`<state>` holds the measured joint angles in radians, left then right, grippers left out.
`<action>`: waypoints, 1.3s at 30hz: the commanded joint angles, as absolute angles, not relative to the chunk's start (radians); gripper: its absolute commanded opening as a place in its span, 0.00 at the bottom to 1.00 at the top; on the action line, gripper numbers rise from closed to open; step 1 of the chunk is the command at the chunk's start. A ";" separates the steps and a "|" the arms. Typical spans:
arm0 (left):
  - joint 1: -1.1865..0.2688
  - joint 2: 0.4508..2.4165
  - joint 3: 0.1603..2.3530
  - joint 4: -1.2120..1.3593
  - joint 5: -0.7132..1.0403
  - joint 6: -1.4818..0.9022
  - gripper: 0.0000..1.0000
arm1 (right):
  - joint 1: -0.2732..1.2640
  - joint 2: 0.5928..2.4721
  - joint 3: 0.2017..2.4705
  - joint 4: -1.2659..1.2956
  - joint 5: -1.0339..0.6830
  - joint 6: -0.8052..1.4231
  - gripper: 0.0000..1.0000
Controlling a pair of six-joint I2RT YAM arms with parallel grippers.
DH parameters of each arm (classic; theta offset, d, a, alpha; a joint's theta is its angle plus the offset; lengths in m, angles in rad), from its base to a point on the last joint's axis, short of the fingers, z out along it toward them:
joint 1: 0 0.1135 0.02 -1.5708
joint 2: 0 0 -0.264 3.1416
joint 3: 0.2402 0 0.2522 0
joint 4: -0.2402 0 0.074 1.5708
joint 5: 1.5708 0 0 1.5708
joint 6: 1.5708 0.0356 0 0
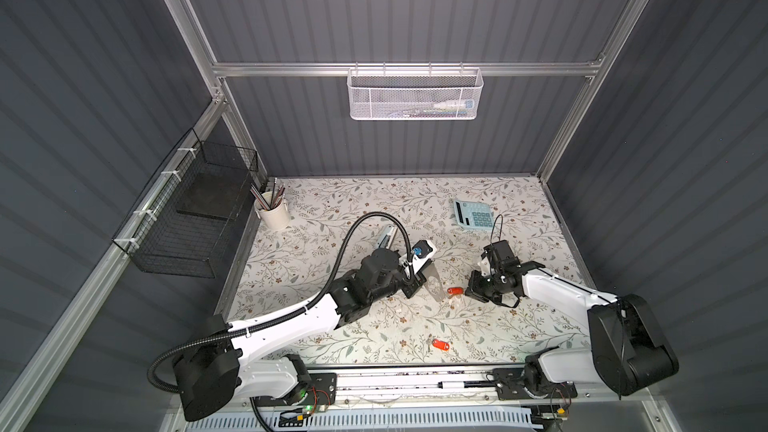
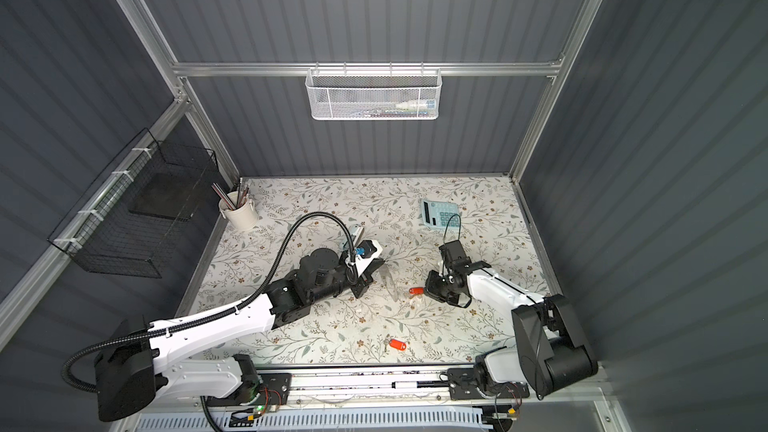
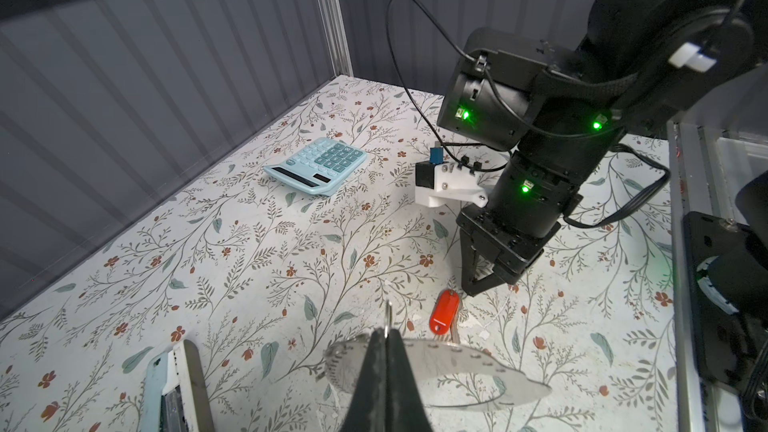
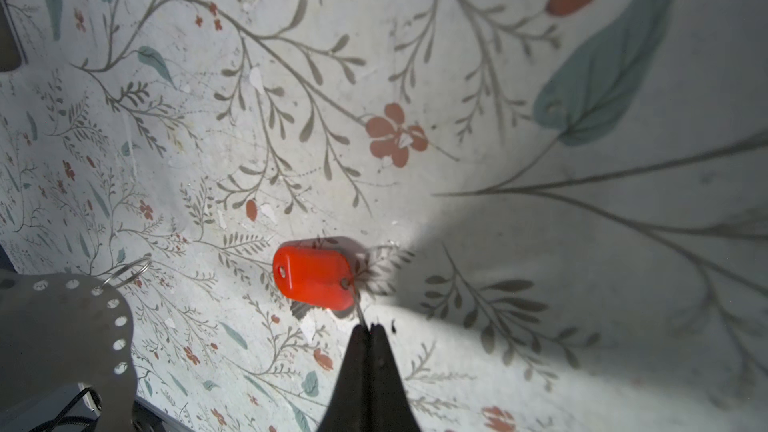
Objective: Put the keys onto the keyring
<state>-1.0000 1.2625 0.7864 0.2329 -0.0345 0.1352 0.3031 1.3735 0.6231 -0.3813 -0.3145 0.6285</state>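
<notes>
The keyring is a thin, flat gray plate with a big oval opening and small holes along its rim. It sits mid-table, one edge pinched in the closed left gripper. Just right of it lies the centre key, a red-orange oblong tag. The closed right gripper nips its thin metal loop. The near key, alike, lies flat by the table's near edge, well apart.

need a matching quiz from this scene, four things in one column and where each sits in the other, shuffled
1 keyring
2 calculator
3 pencil cup
4 mesh basket

A hung on the back rail
B back left corner of the table
C clamped in the left gripper jaws
D back right of the table

Pairs: 1-C, 2-D, 3-B, 4-A
</notes>
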 commanded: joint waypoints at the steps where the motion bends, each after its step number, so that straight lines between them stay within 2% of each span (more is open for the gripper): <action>1: -0.998 1.278 0.818 0.264 -0.033 0.147 0.00 | 0.298 1.395 0.635 -0.394 -0.297 0.637 0.00; 6: -0.996 1.286 0.818 0.267 -0.029 0.148 0.00 | 0.298 1.405 0.631 -0.394 -0.279 0.630 0.04; 12: -0.994 1.287 0.818 0.270 -0.026 0.145 0.00 | 0.297 1.394 0.623 -0.357 -0.290 0.630 0.16; 19: -0.991 1.282 0.815 0.270 -0.023 0.141 0.00 | 0.289 1.290 0.619 -0.383 -0.289 0.625 0.31; 26: -0.979 1.267 0.808 0.284 -0.012 0.124 0.00 | 0.238 1.126 0.609 -0.380 -0.375 0.568 0.40; 30: -0.958 1.252 0.783 0.323 0.042 0.112 0.00 | 0.230 1.025 0.624 -0.170 -0.442 0.474 0.60; 32: -0.945 1.241 0.769 0.340 0.080 0.117 0.00 | 0.229 0.988 0.612 -0.028 -0.526 0.435 0.66; 34: -0.934 1.229 0.759 0.361 0.108 0.113 0.00 | 0.229 0.954 0.579 0.129 -0.622 0.424 0.65; 39: -0.911 1.229 0.755 0.385 0.184 0.098 0.00 | 0.238 0.959 0.483 0.510 -0.848 0.519 0.55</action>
